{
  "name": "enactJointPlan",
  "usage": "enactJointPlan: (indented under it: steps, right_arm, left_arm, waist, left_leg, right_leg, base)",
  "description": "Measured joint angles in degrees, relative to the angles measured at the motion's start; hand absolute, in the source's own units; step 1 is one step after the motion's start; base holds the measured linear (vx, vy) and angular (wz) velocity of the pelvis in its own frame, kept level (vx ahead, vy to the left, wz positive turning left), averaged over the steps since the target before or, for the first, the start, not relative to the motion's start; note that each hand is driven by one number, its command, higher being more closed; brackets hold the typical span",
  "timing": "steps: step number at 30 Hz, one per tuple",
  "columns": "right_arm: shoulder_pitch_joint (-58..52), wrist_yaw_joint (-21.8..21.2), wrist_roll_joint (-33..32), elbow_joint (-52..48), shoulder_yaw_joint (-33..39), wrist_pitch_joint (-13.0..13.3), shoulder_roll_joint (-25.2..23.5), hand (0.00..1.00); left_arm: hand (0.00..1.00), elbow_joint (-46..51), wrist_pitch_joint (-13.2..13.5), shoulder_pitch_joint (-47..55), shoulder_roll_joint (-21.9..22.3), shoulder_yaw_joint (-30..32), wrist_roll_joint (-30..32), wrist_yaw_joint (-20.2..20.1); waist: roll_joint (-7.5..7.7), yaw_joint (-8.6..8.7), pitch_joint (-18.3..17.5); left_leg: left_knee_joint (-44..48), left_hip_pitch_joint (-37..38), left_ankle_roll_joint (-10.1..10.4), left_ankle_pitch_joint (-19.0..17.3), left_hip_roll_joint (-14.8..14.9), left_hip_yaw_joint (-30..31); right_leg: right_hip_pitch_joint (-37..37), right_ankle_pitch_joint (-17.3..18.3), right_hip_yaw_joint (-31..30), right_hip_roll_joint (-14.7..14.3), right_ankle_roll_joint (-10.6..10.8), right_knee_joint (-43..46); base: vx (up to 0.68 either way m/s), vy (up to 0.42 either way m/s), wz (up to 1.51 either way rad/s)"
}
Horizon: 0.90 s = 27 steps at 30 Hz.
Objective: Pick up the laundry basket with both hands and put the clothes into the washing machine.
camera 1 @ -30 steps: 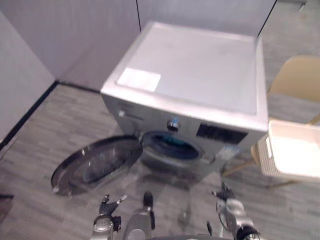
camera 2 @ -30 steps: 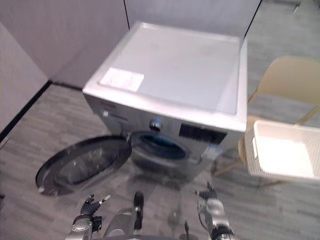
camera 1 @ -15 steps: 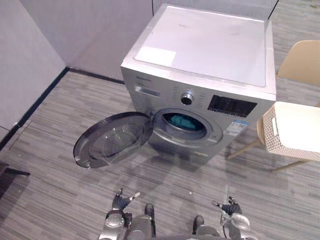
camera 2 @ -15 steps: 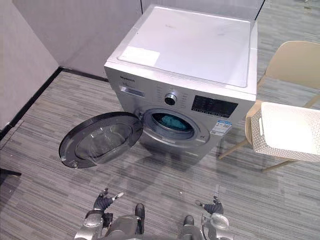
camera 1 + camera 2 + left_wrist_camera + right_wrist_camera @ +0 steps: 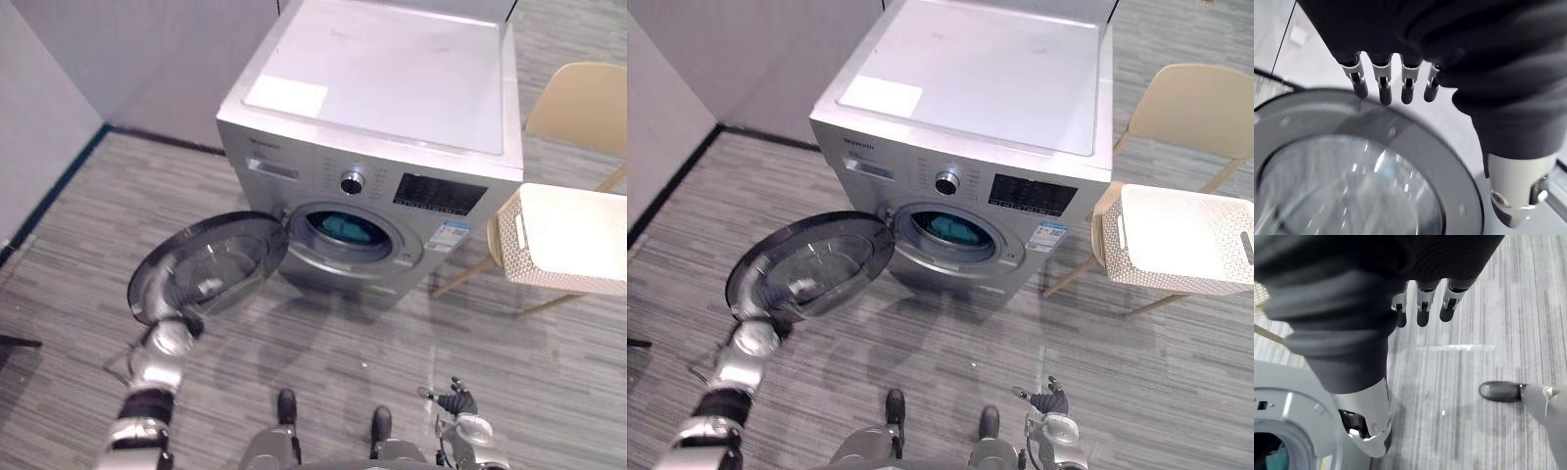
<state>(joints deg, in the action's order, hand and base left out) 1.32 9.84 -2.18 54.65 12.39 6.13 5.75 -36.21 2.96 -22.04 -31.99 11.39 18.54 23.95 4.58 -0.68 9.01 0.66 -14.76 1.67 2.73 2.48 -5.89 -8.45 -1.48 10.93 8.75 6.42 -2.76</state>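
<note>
- Left hand [image 5: 1382, 88] hovers at the outer rim of the washer's door, fingers straight, thumb apart, gripping nothing; whether it touches the rim cannot be told. Right hand [image 5: 1421, 313] hangs low over the floor, fingers relaxed and empty.
- Grey plank floor [image 5: 323, 343] runs back to plain grey walls [image 5: 147, 59] edged with a dark skirting line.
- Silver front-loading washing machine [image 5: 372, 127] stands close to the walls, facing the robot.
- Beige chair [image 5: 578, 108] sits just beside the machine on the robot's right.
- Pale perforated laundry basket [image 5: 563, 240] rests on the chair's seat, well apart from both hands, and looks empty.
- Round glass door [image 5: 211, 264] is swung wide to the robot's left.
- Teal clothes [image 5: 343, 227] lie inside the drum: the loading appears done, with closing the door the likely step left.
</note>
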Motion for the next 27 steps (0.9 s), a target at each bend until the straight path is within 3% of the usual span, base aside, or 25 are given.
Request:
enactJointPlan:
  steps: [3, 6, 9, 11, 20, 25, 27]
  right_arm:
    - [0.2, 0.0, 0.0, -0.7, -2.1, 0.2, 0.1, 0.0]
    - [0.5, 0.1, 0.0, -3.0, -4.1, 0.6, 0.1, 0.0]
    - [0.5, 0.0, -0.1, -5.0, -4.5, 1.2, -0.5, 0.0]
    - [0.5, 0.0, -0.3, -6.6, -4.6, 1.2, -0.5, 0.0]
    - [0.5, -1.4, -1.9, -9.5, -6.7, 1.2, -0.3, 0.0]
    - [0.5, -2.4, -2.4, -10.5, -6.6, 1.0, -0.2, 0.0]
    - [0.5, -2.4, -2.2, -10.5, -6.6, 0.4, 0.0, 0.0]
  left_arm:
    - [0.0, -0.7, 0.0, -4.6, -5.3, 0.6, -2.3, 2.7]
    - [0.0, -4.2, 0.0, -9.8, -7.8, 0.2, -2.7, 3.7]
    - [0.0, -8.3, -0.4, -15.1, -9.2, -1.9, -2.8, 2.1]
    - [0.0, -9.6, -0.4, -18.0, -9.2, -3.9, -3.2, -0.1]
    - [0.0, -14.0, 0.2, -22.3, -8.0, -7.1, -3.2, -9.5]
    - [0.0, -14.3, 1.4, -17.2, -4.7, -7.3, -3.3, -10.6]
    - [0.0, -12.9, 2.7, -14.5, -2.9, -7.2, -4.9, -10.5]
  waist:
    - [1.59, -0.3, 1.7]
    - [2.38, -0.62, 2.3]
    - [3.53, -0.83, 3.3]
    - [3.57, -1.67, 4.3]
    - [3.97, -1.95, 4.9]
    - [3.58, -3.23, 5.2]
    - [2.56, -3.35, 5.2]
  left_leg:
    - [0.3, -1.6, 0.0, 0.0, 0.9, 0.7]
    - [0.4, -4.2, 0.0, 0.0, 1.9, 0.9]
    - [1.7, -6.3, 0.0, 0.0, 2.6, 0.9]
    - [2.2, -6.9, 0.0, 0.0, 3.5, 0.9]
    - [4.3, -8.6, 0.5, -0.4, 4.7, -0.1]
    - [5.6, -8.5, 0.6, -0.5, 5.3, -2.1]
    - [5.6, -8.4, 0.8, -0.6, 5.3, -2.3]
  right_leg:
    - [-1.1, -1.8, -0.3, -1.1, -1.6, -0.5]
    - [-3.9, -3.5, -0.8, -2.0, -2.5, -0.5]
    - [-5.4, -4.5, -1.5, -2.3, -3.0, -0.3]
    - [-6.1, -6.0, -1.7, -3.0, -3.5, -0.3]
    - [-8.0, -6.1, -3.4, -3.7, -3.3, 1.2]
    - [-8.9, -6.1, -4.2, -4.1, -3.3, 1.6]
    - [-8.9, -6.1, -4.7, -4.0, -3.2, 1.6]
  base:
    - [0.04, -0.009, -0.01]
    - [0.0, 0.002, -0.07]
    - [-0.01, 0.009, -0.03]
    - [-0.04, 0.008, -0.09]
    - [-0.06, 0.01, -0.08]
    - [-0.1, -0.026, -0.23]
    - [-0.12, -0.025, -0.12]
